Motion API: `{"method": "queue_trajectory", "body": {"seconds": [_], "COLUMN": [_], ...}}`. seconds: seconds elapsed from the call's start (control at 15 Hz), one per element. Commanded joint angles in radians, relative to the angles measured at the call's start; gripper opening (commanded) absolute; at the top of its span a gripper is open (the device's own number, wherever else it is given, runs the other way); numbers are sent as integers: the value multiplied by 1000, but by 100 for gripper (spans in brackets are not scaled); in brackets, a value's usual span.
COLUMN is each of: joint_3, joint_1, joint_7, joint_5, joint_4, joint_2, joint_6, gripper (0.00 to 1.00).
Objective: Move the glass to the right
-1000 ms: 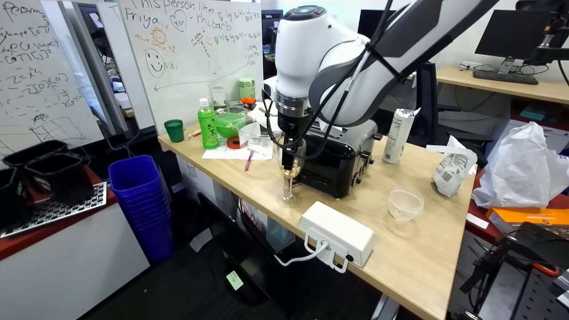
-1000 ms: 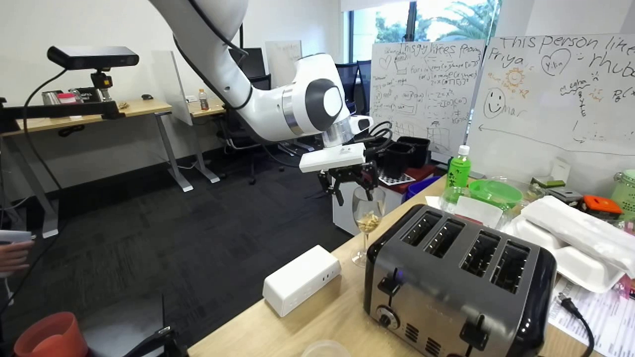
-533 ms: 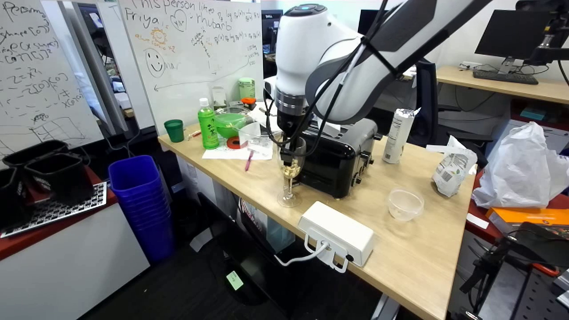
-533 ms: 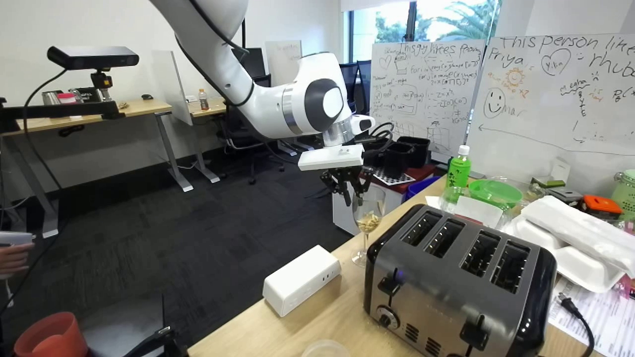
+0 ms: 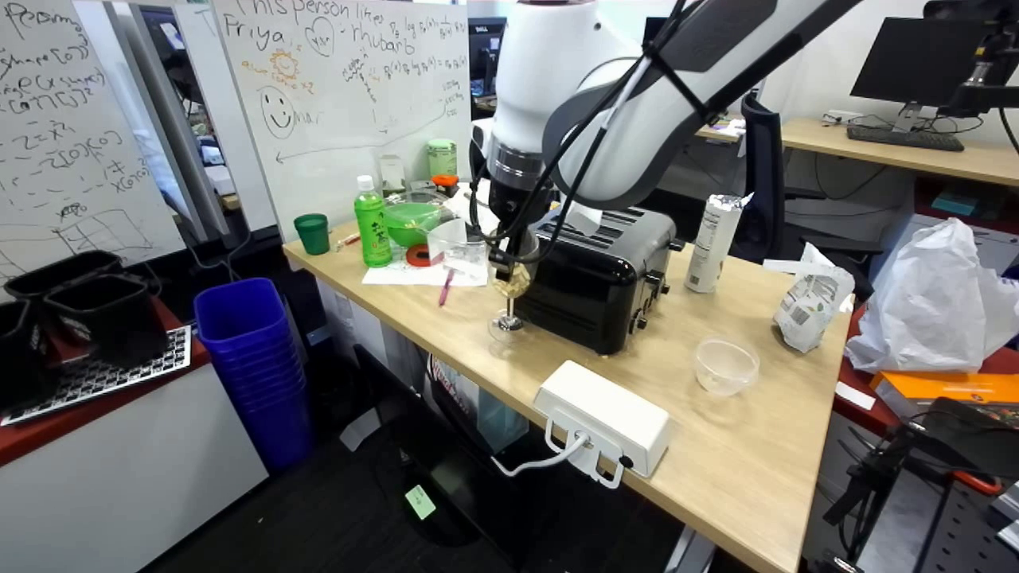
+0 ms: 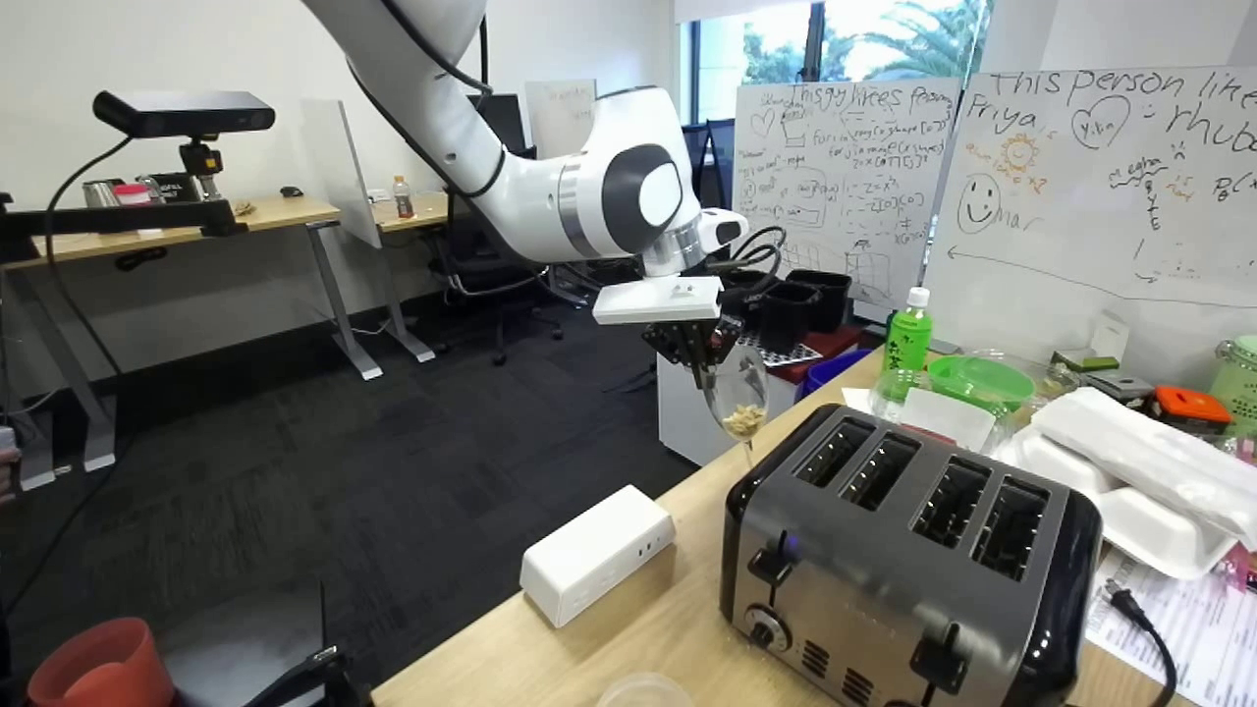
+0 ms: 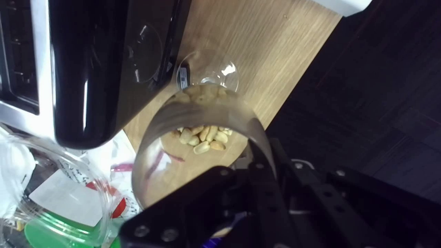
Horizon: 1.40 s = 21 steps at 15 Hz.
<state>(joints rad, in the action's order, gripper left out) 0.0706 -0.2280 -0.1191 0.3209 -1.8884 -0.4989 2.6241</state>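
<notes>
You have the black gripper (image 6: pixel 705 382) pinching one wall of the clear stemmed wine glass (image 6: pixel 740 393) near its rim; the glass is tilted and, in both exterior views, just left of the black-and-steel four-slot toaster (image 6: pixel 908 550). Whether its foot touches the pale wooden desk (image 5: pixel 764 454) is hard to tell. With so small a hold, it may swivel and spill its pale nuts (image 7: pixel 206 136); swing right too low and the toaster could knock it loose; squeeze harder and the rim may crack.
</notes>
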Motion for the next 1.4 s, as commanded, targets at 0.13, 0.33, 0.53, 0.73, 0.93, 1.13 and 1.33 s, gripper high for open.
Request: {"method": "queue_trajectory", "body": {"seconds": [0.13,0.33,0.53,0.73,0.93,1.13,1.33], "joint_3": [28,38,55,35,12,-26,-68], "joint_1": [28,41,65,80,109,138,163], "joint_7": [-11,-2,-3,34,69,135,233], "joint_5": [-52,-92,-165,-197,-215,-188,-166], "joint_4": [-57,-94,-147,-223,-311,-393,-489], "joint_2": [80,140,220,320,414,504,593], "joint_6": [86,138,201,229,259,269,265], "gripper": [2,2,2,2,2,2,2]}}
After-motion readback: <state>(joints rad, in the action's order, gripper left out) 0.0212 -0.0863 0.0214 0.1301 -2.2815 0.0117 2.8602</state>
